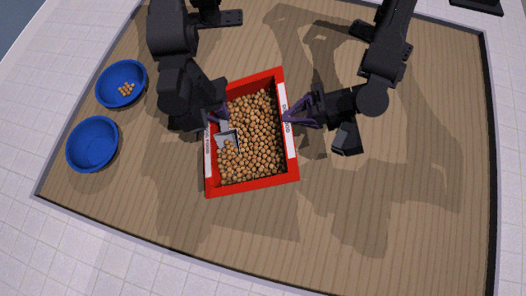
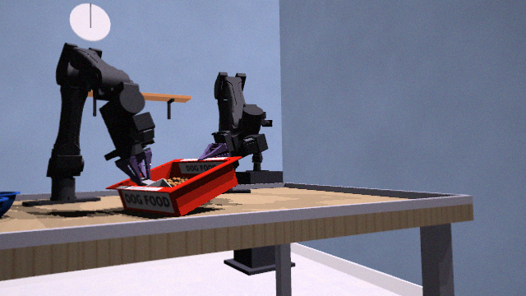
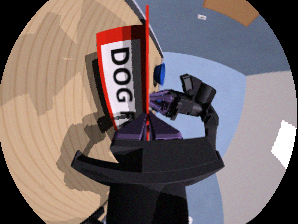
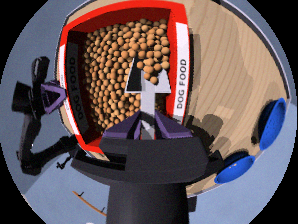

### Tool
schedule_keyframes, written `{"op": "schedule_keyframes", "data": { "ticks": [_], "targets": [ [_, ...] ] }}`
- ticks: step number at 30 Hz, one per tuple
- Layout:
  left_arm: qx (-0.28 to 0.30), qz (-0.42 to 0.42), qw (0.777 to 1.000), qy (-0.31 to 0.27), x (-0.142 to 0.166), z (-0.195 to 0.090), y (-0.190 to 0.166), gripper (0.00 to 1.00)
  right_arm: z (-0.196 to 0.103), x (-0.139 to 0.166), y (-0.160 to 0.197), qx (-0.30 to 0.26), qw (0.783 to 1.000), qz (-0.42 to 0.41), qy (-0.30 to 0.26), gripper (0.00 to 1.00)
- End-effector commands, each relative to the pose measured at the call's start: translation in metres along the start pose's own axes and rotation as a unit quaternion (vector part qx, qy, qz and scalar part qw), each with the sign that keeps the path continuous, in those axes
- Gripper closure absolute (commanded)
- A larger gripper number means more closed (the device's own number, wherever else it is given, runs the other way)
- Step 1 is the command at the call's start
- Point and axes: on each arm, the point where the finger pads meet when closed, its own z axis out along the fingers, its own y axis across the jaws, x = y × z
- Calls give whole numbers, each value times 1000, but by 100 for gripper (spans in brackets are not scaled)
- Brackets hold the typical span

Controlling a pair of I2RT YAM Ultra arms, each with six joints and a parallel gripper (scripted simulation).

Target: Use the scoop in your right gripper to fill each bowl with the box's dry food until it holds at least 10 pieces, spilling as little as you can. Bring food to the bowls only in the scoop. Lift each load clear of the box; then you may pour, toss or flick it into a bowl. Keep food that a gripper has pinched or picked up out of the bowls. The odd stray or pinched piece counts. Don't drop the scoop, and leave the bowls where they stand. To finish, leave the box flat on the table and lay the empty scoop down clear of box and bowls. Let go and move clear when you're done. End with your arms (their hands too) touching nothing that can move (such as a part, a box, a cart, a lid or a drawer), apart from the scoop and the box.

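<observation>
Scoop (image 1: 225, 139) (image 2: 164, 182) (image 4: 148, 102) is inside the red box (image 1: 251, 189) (image 2: 207, 189) (image 3: 120, 35) (image 4: 125, 10), near the bowl-side wall, blade in among the food (image 1: 256, 136) (image 2: 177, 180) (image 4: 112, 70), w/ a few pcs on it. R gripper (image 1: 223, 117) (image 2: 141, 181) (image 3: 151, 102) (image 4: 147, 120) clenched on its handle. L gripper (image 1: 284, 117) (image 2: 200, 158) (image 3: 148, 116) (image 4: 65, 94) grasping the opp. rim; box tilted, that side up off the table.

Surface: wood-grain table (image 1: 370, 230) (image 2: 329, 205) (image 3: 35, 100) (image 4: 220, 60), raised grey edging; blue wall (image 2: 185, 41) behind, w/ round clock (image 2: 89, 22) & orange shelf (image 2: 181, 98).

Food bowl (image 1: 108, 82) (image 2: 10, 193) (image 4: 234, 169) (small cluster in it) & empty bowl (image 1: 91, 141) (image 2: 3, 205) (image 4: 272, 124) stand nr table edge, well apart from box. Open wood betw. box & bowls, more on box's front side.

Scoop mouth pts away from arm bases; long axis approx. along box's long side.
</observation>
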Motion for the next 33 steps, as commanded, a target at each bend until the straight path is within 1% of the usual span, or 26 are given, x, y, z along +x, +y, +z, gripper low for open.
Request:
{"op": "schedule_keyframes", "data": {
  "ticks": [1,2,4,5,6,18,19,21,22,23,32,33],
  "targets": [
    [35,56,998,-11,-10,-10,-38,100,-9,-12,1,27,998,-14,-55,100],
    [35,56,998,-11,-10,-10,-38,100,-8,-1,3,20,999,-11,-31,100],
    [35,56,998,-11,-10,-10,-38,100,-8,-1,3,20,999,-11,-31,100],
    [35,56,998,-11,-10,-10,-38,100,-11,-12,3,31,997,-17,-67,100],
    [35,56,998,-11,-10,-10,-38,100,-12,-12,4,34,996,-20,-76,100],
    [35,56,998,-11,-10,-10,-38,100,-23,-14,11,69,986,-36,-149,100],
    [35,56,998,-11,-10,-10,-38,100,-20,-5,13,61,989,-37,-130,100],
    [35,56,998,-11,-10,-10,-38,100,-20,-5,13,61,989,-37,-130,100],
    [35,56,998,-11,-10,-10,-38,100,-24,-13,12,75,983,-40,-163,100],
    [35,56,998,-11,-10,-10,-38,100,-26,-15,14,73,980,-44,-177,100],
    [35,56,998,-11,-10,-10,-38,100,-31,-10,17,101,967,-54,-226,100],
    [35,56,998,-11,-10,-10,-38,100,-32,-13,19,100,964,-59,-241,100]
  ]
}}
